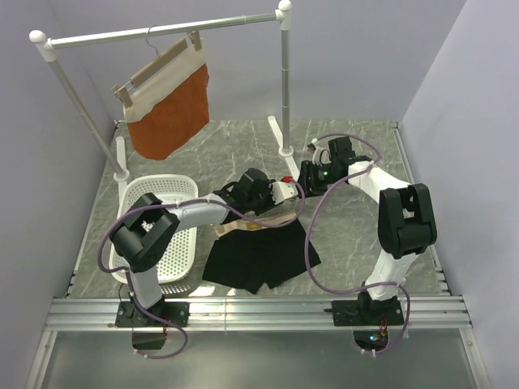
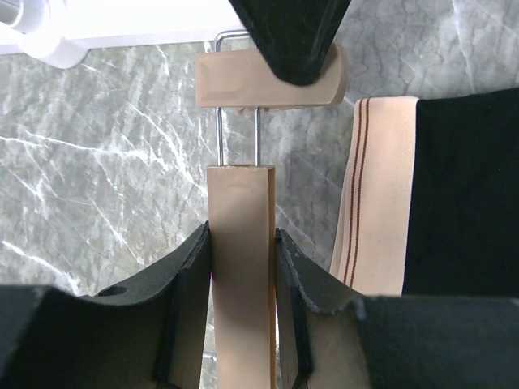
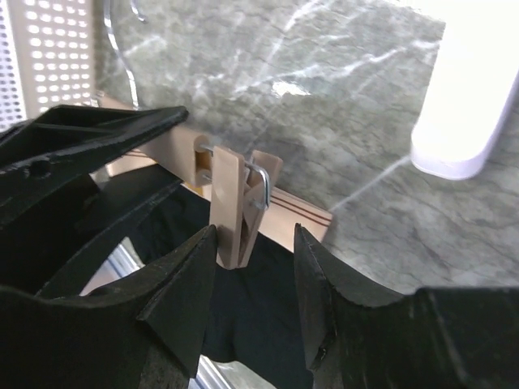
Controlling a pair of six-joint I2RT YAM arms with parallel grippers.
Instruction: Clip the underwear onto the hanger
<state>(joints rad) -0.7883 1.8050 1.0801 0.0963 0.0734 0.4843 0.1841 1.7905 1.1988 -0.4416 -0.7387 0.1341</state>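
While the hanger point(image 2: 239, 194) is clamped by its wooden bar between the narrow jaws of the left gripper point(image 2: 241, 241), one of its clips point(image 3: 231, 203) is straddled by the right gripper point(image 3: 255, 235). Its jaws are held apart, with one finger against the clip and a gap on the other side. The underwear point(image 1: 259, 258) is spread on the marble table point(image 1: 243, 146), its tan waistband just beside the bar.

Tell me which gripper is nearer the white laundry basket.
Left. The left gripper clamps the hanger just right of the laundry basket; the right gripper straddles its clip, farther right.
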